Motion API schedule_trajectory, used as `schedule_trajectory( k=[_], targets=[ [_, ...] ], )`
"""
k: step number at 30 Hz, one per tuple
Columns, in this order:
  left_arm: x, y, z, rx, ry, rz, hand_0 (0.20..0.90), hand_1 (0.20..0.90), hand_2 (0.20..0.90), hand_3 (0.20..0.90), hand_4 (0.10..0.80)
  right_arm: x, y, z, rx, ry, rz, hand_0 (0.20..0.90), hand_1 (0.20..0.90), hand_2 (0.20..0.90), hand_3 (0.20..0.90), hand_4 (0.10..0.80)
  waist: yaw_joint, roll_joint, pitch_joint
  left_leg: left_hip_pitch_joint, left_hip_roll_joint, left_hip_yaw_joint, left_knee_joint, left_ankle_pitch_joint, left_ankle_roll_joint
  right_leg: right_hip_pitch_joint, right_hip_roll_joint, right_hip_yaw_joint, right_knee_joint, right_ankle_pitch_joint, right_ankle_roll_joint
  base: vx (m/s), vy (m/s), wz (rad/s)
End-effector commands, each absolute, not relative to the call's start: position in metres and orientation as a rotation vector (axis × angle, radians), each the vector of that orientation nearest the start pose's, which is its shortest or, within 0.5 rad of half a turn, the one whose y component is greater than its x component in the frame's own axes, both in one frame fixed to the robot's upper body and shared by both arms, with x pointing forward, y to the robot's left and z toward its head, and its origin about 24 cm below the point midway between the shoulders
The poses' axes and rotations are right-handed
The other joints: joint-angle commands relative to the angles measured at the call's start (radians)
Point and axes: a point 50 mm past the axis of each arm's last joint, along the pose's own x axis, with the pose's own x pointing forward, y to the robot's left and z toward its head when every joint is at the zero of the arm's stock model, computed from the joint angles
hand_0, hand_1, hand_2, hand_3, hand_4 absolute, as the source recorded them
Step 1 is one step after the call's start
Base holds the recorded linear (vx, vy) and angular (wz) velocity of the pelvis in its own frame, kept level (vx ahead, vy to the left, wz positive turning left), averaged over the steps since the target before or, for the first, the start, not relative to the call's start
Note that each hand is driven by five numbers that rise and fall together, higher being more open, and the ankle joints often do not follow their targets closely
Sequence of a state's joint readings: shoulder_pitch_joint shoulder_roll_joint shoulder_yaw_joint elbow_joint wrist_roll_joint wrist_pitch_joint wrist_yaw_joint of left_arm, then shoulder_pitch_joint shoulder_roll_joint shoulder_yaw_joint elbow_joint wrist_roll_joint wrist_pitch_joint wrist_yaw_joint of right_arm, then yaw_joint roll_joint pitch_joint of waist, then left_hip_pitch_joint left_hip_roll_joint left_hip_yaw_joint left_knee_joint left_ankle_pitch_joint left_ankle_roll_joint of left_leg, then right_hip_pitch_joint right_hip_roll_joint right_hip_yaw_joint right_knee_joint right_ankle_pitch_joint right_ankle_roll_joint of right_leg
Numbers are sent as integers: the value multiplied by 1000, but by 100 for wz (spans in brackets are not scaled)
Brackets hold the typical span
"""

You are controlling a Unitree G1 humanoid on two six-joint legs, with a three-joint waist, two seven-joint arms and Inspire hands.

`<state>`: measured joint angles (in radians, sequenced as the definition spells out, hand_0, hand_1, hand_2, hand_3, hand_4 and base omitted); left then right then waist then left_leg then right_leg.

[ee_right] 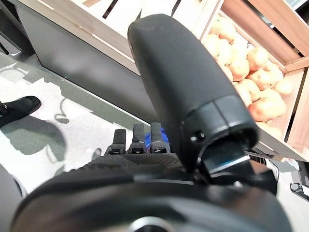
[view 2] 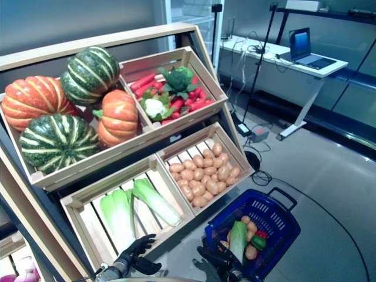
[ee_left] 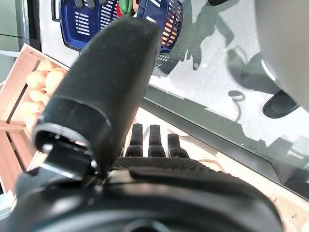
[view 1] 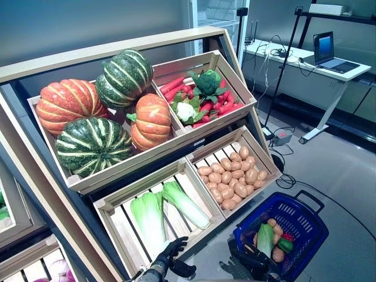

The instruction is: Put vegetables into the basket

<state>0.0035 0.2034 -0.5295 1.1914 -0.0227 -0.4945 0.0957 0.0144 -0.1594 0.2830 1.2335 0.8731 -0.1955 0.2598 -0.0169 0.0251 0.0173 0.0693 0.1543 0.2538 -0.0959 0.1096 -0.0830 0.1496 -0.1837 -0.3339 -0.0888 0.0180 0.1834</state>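
Observation:
The blue plastic basket (view 1: 295, 207) stands on the floor at the lower right, in front of the stand. In it lie a pale green leafy vegetable (view 1: 265, 238), some potatoes (view 1: 278, 255), a green pepper (view 1: 285, 245) and something small and red. My left hand (view 1: 172, 254) is open and empty, low in front of the lower left crate, just below a long green-white cabbage (view 1: 150, 220). Its straight fingers (ee_left: 150, 139) show in the left wrist view. My right hand (view 1: 249, 262) is open and empty beside the basket's near left rim; its fingers (ee_right: 138, 140) are straight.
The slanted wooden stand (view 1: 194, 130) with its crates is at the left and centre. The potato crate (view 1: 232, 175) is just above the basket. A white desk with a laptop (view 1: 325, 49) stands at the back right, with cables and a power box (view 1: 282, 137) on the floor.

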Motion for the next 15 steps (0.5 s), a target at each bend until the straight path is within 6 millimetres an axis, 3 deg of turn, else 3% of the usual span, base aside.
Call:
schedule_trajectory(
  k=[1,6,12,15],
  targets=[
    [177,149,-109,393,349,-293,900,900,900,900,800,146,-173,-149,544,833,-171,900,900,900,900,800,13,-24,53,89,9,3,9,-97,-24,-9,-20,14,2,53,-17,32,17,0],
    [208,162,-73,402,88,-87,900,900,900,900,800,149,-178,-148,549,827,-195,900,900,900,900,800,21,-22,65,91,9,-1,9,-95,-27,-4,-22,10,2,52,-23,0,0,0],
    [238,189,-36,408,-86,239,900,900,900,900,800,158,-184,-142,639,748,-285,900,900,900,900,800,33,-27,86,85,8,-15,9,-83,-25,-6,-26,1,30,40,-34,0,0,0],
    [245,196,-28,391,-111,360,900,900,900,900,800,162,-184,-139,623,713,-284,900,900,900,900,800,38,-30,94,80,5,-27,12,-81,-24,-14,-31,3,42,37,-37,0,0,0]
  ],
)
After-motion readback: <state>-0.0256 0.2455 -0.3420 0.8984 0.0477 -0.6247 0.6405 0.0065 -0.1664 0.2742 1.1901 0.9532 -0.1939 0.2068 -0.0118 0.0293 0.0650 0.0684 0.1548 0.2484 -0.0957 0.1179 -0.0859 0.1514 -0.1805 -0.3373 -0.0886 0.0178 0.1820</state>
